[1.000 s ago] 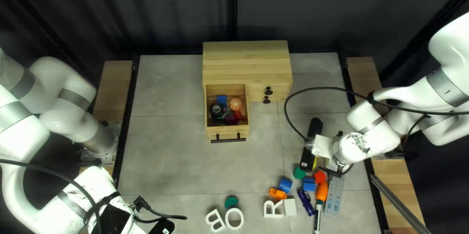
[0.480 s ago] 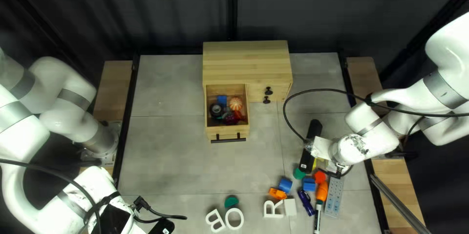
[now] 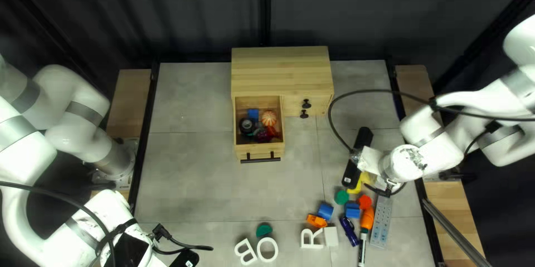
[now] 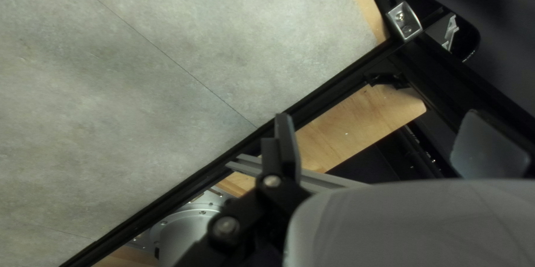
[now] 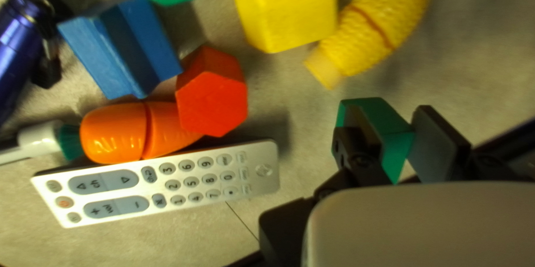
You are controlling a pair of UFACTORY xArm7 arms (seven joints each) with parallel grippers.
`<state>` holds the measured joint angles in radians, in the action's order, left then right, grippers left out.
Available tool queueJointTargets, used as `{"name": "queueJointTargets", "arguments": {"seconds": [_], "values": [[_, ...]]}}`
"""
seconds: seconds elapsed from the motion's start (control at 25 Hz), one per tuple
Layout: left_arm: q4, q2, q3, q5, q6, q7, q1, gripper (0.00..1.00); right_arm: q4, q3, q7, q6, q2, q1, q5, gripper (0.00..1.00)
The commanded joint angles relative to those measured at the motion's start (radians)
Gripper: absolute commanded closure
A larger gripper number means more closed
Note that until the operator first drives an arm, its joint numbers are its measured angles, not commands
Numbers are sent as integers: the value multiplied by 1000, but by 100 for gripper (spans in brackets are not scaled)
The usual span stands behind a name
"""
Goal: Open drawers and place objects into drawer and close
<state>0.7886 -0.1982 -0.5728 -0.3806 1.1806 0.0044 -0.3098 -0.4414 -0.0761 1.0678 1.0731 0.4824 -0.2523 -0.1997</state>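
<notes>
- Near left: see left gripper (image 4: 379, 115), spread wide.
- Far middle: watch open drawer (image 3: 259, 149); might jam from toys (image 3: 268, 117) piled high.
- Near right: see right gripper (image 5: 390, 115) pinching green block (image 5: 392, 130); might drop it from a loose grip, or bump yellow corn (image 5: 379, 24) by moving low.

Even light washes the gray surface (image 3: 195, 178) in the top left view, while the curtain (image 3: 184, 16) behind sinks into darkness and glare bleaches patches of the white left arm (image 3: 28, 155). A metal bracket (image 4: 405, 20) glints against deep black in the left wrist view. In the dimmer right wrist view, highlights dot the toy carrot (image 5: 114, 133), and soft shadows edge the yellow block (image 5: 284, 8).
</notes>
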Motion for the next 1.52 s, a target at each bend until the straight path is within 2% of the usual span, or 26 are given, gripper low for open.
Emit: {"name": "queueJointTargets", "arguments": {"seconds": [0.04, 0.24, 0.6, 0.84, 1.0, 1.04, 1.08, 1.12, 1.16, 1.36, 1.52], "values": [[0, 0, 0, 0, 0, 0, 0, 0, -81, 5, 59, -8, 18, 75, -87, 100], [0, 0, 0, 0, 0, 0, 0, 0, -238, 40, 43, -101, -149, 141, -189, 99], [0, 0, 0, 0, 0, 0, 0, 0, -533, 97, -32, -222, -424, 193, -266, 100], [0, 0, 0, 0, 0, 0, 0, 0, -600, 118, -54, -306, -488, 213, -266, 100], [0, 0, 0, 0, 0, 0, 0, 0, -673, 119, -72, -323, -557, 218, -252, 98], [0, 0, 0, 0, 0, 0, 0, 0, -686, 119, -75, -321, -567, 218, -249, 92], [0, 0, 0, 0, 0, 0, 0, 0, -697, 119, -78, -318, -575, 218, -247, 58], [0, 0, 0, 0, 0, 0, 0, 0, -714, 117, -84, -310, -586, 218, -241, 14], [0, 0, 0, 0, 0, 0, 0, 0, -719, 117, -88, -305, -587, 218, -236, 0], [0, 0, 0, 0, 0, 0, 0, 0, -682, 118, -80, -288, -548, 219, -220, 0], [0, 0, 0, 0, 0, 0, 0, 0, -615, 90, 8, -209, -490, 190, -231, 0]]}}
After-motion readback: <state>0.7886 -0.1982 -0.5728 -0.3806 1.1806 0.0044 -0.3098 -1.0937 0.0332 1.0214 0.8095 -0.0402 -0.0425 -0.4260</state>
